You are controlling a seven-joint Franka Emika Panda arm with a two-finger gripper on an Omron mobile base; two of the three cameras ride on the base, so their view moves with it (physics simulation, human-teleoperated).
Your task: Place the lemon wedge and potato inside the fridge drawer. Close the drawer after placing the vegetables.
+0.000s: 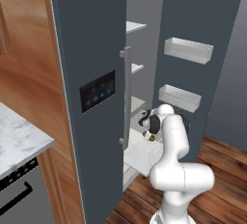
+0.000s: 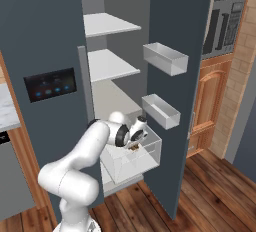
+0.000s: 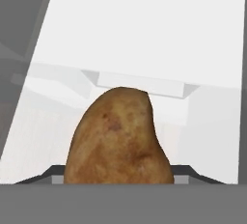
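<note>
Tan, firm, fairly light potato (image 3: 118,138) clamped across its middle by gripper (image 2: 134,145) above open drawer (image 2: 150,157), likely safe from slipping.

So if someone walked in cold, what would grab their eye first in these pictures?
Probably the potato, large in the hand view, gripped in the claw. Next, the white arm reaching into the open dark grey fridge, holding the potato over the pulled-out translucent fridge drawer low in the compartment.
</note>
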